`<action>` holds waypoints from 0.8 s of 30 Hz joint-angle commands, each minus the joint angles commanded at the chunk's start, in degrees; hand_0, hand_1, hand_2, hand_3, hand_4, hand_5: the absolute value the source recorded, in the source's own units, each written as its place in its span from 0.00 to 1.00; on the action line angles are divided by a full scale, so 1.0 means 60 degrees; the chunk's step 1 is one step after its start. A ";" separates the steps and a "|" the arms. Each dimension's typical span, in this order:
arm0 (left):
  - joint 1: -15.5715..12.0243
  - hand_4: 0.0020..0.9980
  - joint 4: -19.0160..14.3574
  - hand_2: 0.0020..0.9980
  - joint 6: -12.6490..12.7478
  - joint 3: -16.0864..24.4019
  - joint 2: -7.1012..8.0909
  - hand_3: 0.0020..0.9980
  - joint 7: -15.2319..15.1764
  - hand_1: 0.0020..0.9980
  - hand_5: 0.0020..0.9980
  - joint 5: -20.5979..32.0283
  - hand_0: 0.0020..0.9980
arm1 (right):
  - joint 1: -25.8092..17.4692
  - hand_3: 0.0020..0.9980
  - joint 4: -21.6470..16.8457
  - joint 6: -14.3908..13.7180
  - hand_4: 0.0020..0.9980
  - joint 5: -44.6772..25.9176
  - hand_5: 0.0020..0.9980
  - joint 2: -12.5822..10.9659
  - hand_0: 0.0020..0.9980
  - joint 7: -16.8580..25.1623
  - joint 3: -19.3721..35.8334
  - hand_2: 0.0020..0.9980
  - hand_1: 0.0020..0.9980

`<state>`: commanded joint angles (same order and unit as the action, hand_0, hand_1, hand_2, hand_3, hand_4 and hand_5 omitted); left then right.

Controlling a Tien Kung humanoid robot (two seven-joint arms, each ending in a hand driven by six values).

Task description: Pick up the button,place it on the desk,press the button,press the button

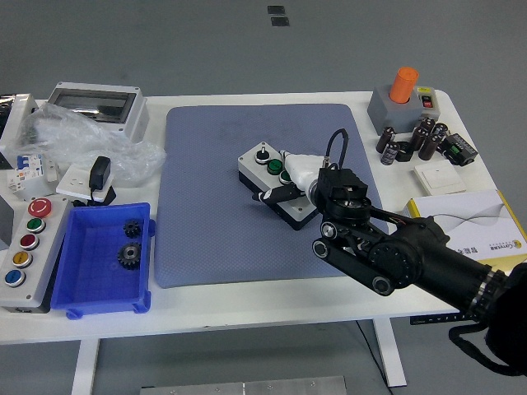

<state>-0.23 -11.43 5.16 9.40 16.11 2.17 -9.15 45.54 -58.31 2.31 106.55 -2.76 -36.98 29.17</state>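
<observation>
A small grey and black button box [269, 167] lies on the blue-grey mat [206, 214] near the table's middle. It carries a black knob at its far end and a green button [274, 165] beside it. My right hand [284, 185] comes in from the lower right and rests on the box's near half. Its white fingers [298, 167] curl over the box, one dark fingertip pointing left along the box's near edge. The box's near green button is partly hidden under the hand. The left arm is out of view.
A blue bin [78, 280] with two black gears stands at the front left, next to a grey panel of coloured buttons [25, 247]. A grey block with an orange cylinder [403, 86], black capacitors [412, 141] and papers [469, 218] lie at the right.
</observation>
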 joint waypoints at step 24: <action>0.0001 0.59 -0.0011 0.60 0.0106 0.0016 0.0005 0.61 -0.0098 0.65 0.34 0.0024 0.61 | 0.0004 0.41 -0.0006 -0.0587 0.64 0.0618 0.31 0.0057 0.17 0.0000 -0.0370 0.40 0.41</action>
<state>-0.23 -11.49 5.80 9.50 16.14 1.58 -9.00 45.57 -58.35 -1.21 110.26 -2.41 -36.98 26.95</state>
